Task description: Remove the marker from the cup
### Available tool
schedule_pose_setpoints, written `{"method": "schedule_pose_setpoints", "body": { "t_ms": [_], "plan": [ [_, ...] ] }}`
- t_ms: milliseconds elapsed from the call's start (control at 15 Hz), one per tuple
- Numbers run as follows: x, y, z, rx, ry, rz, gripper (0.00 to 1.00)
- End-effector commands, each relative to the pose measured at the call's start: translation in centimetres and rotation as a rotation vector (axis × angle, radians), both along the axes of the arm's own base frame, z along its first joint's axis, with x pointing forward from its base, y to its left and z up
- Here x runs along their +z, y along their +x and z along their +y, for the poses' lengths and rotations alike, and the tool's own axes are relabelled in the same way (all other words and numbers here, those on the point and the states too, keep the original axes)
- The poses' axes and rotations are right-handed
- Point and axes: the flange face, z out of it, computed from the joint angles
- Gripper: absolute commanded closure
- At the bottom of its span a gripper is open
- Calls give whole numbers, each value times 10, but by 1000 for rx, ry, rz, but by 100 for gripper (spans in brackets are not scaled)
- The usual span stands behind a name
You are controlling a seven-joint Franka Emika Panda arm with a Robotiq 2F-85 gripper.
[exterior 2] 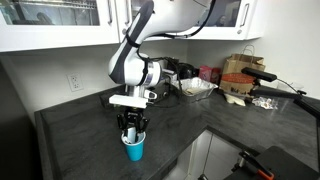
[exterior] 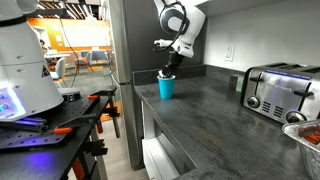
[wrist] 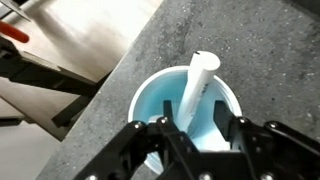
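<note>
The end effector (wrist: 196,130) is held open, with nothing gripped. Directly beneath it, the marker (wrist: 200,85) is leaned inside the cup (wrist: 150,100). Judged light, stiff and slick, it is best pinched near its white end.

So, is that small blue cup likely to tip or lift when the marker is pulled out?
The small cyan tapered cup looks light, holding nothing but the white-ended stick marker, so it may well lift or slide. The marker leans against the rim, so a slanted pull could tip it. In an exterior view the cup narrows downward, adding risk.
</note>
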Motion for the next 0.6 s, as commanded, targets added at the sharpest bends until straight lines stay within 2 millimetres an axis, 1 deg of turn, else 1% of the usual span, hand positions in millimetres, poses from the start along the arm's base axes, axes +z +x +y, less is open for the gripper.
{"method": "schedule_pose_setpoints", "body": {
  "t_ms": [0,67,133,200,267,333,400,467,533],
  "plan": [
    [-3,4,0,-8,27,25,55],
    [-4,4,0,-11,29,28,62],
    [-6,5,0,-14,36,35,66],
    [-6,5,0,-17,38,39,83],
    [-6,5,-1,-23,42,42,92],
    [-6,6,-1,-25,46,42,99],
    [-5,7,-2,-28,45,39,98],
    [-4,8,-2,-30,48,36,95],
    [-3,9,-3,-31,48,31,95]
  ]
}}
